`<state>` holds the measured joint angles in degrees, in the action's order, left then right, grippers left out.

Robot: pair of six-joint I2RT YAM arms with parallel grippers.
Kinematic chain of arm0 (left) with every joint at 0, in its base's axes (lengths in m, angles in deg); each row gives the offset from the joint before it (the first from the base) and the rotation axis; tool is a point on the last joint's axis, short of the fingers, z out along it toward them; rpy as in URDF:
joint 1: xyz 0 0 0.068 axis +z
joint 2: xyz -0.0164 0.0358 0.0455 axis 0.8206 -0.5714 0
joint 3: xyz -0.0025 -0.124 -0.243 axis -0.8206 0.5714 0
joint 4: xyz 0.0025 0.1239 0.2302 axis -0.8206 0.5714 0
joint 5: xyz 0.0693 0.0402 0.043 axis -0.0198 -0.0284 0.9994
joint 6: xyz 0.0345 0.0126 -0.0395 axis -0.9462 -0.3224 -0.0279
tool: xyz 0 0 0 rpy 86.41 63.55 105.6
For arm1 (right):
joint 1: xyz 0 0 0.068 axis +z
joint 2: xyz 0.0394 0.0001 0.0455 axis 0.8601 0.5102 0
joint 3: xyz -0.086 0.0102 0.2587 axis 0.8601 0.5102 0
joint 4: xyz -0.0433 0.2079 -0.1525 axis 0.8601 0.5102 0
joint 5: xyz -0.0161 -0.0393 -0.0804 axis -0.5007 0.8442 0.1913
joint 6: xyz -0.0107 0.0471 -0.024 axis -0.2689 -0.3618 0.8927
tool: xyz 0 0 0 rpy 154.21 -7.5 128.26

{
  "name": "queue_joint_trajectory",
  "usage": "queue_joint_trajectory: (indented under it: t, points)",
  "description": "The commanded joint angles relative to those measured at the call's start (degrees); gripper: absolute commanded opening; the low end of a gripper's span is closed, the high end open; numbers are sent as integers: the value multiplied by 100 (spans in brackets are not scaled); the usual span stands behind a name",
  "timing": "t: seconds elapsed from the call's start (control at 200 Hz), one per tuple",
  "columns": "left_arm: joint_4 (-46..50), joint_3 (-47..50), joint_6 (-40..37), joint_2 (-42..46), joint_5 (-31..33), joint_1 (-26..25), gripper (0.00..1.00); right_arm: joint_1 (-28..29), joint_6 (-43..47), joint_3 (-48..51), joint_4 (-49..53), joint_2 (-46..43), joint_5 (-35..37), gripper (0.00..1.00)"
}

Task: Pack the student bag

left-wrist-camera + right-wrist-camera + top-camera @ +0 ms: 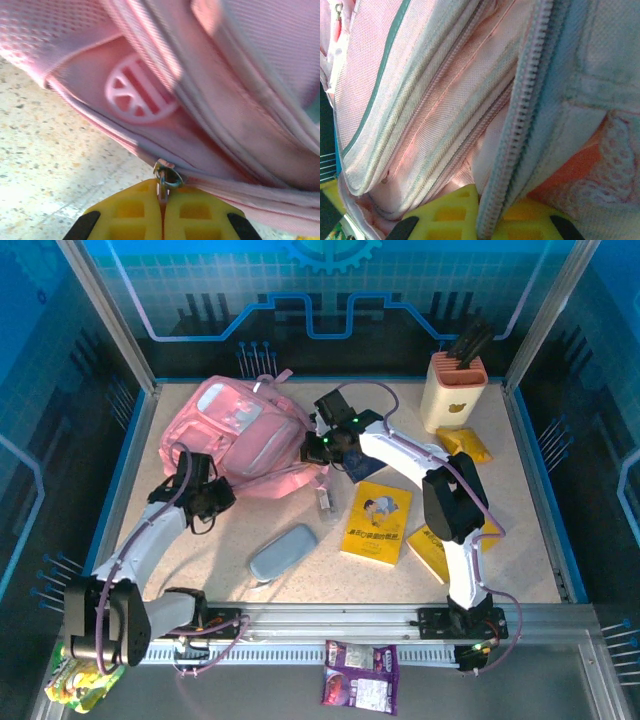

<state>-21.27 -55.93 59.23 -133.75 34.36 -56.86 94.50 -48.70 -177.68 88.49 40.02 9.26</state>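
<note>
Clutter flanks the soft pink student bag (240, 435) at the speckled worktop's (530, 530) rear left: a grey oblong pencil case (283, 552) and a yellow book (377, 522). The left end effector (162, 195) pinches its metal zip pull (167, 177); the right end effector (492, 215) clamps its toothed zip edge (520, 125).

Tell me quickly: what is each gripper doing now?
Left gripper: shut on the zip pull of the student bag.
Right gripper: shut on its zip edge.

1 pink backpack (235, 435); 1 grey-blue pencil case (283, 551); 1 cream pen holder (455, 393); 2 yellow booklets (376, 522); 2 snack packets (361, 676).
</note>
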Motion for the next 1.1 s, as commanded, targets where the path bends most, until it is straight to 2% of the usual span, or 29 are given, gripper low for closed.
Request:
queue_joint_trajectory:
  t: [0.0, 0.235, 0.4, 0.57, 0.73, 0.895, 1.091]
  points:
    - [88, -209, -162, -193, 502, 381, 0, -222, 261, 30, 22, -354, 103, 0]
    - [7, -469, -270, -746, 977, 782, 0, -214, 193, 213, -122, -517, -232, 0]
    - [-160, -300, -203, -827, 523, 814, 0, -299, -3, 307, -305, -615, -407, 0]
    - [-400, 15, -342, -936, 1030, 958, 0, -352, 66, -43, -89, -437, -229, 0]
    - [-583, -250, -553, -1255, 923, 1301, 0, -295, 132, -30, -14, -372, -172, 0]
    - [-1036, -391, -451, -1217, 248, 1297, 0, 96, -236, 513, -564, -526, -174, 0]
    - [-915, -1166, -766, -1866, 505, 1411, 0, 739, -589, 637, -958, -396, 28, 2]
